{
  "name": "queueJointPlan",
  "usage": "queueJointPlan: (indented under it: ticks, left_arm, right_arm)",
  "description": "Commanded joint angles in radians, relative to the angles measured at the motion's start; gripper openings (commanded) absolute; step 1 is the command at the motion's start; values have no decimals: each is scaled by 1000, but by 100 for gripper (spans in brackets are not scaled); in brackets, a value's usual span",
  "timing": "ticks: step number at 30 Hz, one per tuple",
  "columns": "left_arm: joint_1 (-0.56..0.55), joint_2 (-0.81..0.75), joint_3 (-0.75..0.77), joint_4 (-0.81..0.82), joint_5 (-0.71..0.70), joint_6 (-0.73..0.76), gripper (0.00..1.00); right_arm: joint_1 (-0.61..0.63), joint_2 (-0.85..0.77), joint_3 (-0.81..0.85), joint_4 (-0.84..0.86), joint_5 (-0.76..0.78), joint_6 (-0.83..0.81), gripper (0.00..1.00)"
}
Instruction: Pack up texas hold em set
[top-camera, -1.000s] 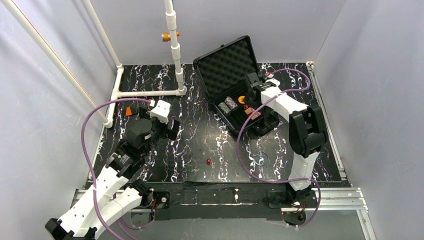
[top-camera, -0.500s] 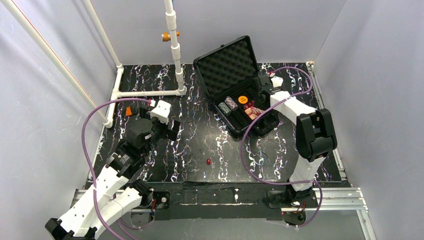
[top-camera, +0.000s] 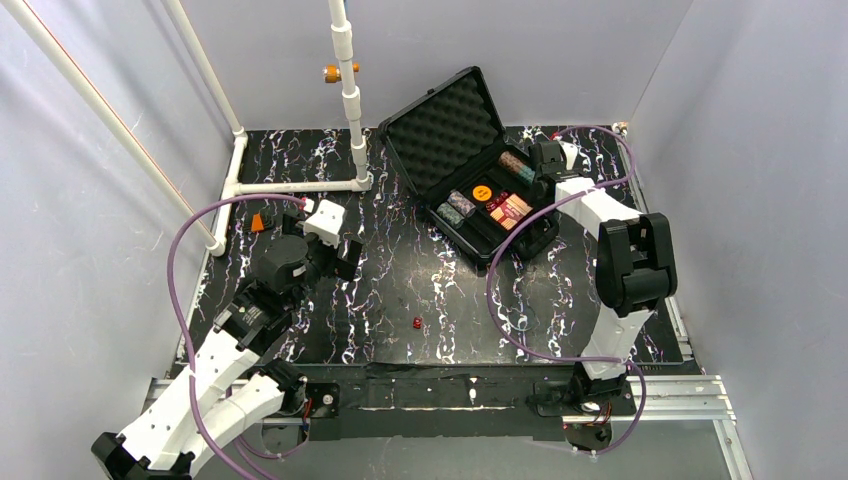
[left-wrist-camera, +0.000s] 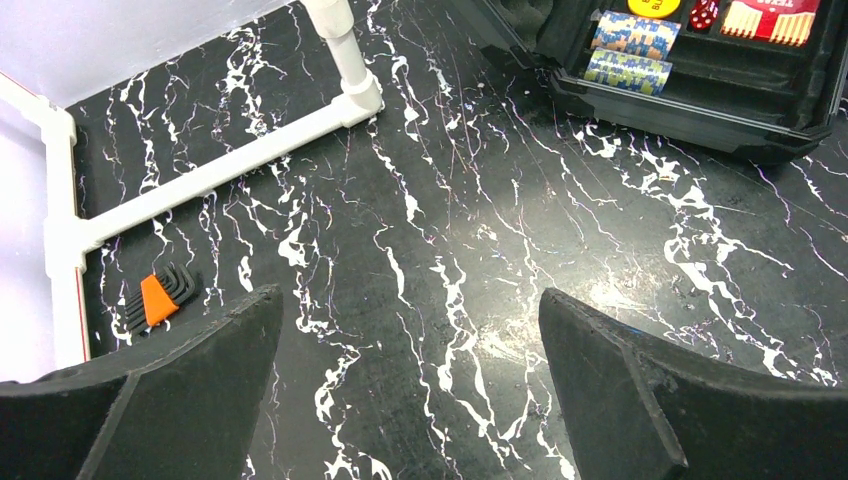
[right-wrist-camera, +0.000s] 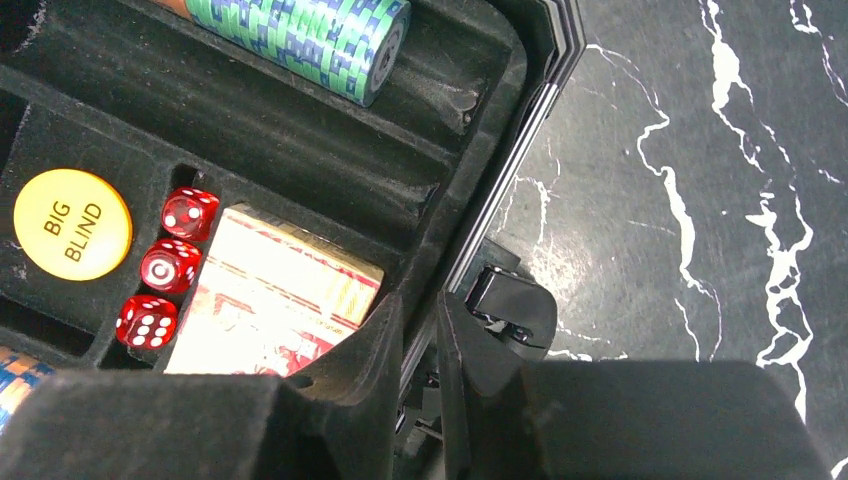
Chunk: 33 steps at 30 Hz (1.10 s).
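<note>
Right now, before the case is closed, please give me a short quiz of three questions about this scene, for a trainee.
1. How many dice lie in the case?
2. True or false: no die lies on the table.
3. The right gripper pinches: A the card box, B the case rim, C a chip stack.
Key: 1. Three. 2. False, one die lies there. 3. B.

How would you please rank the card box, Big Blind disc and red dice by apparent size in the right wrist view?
1. card box
2. Big Blind disc
3. red dice; the three look alike.
</note>
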Motion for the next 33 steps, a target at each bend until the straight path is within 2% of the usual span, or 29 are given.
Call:
queueJointPlan:
  ticks: [1,8,11,14,26,33]
  left_arm:
    - [-3,6,17,9,6,-2,99]
    - [-3,7,17,9,2,1,99]
    - [-3,2,16,10,3,1,99]
    - [-3,3,17,9,6,0,99]
    - [-3,6,15,9,0,2,99]
    - [-3,11,15,10,0,4,99]
  right_arm:
    - [7,39,54,102,-163,-24,27]
    - [6,-8,81,35,-134,-35,57]
    - [6,-30,65,67,-130,-51,61]
    - [6,-10,91,69,-144,-67,57]
    - [-13,115,200,108,-145,-78,32]
    - [-25,172,207,115,-156,-76,28]
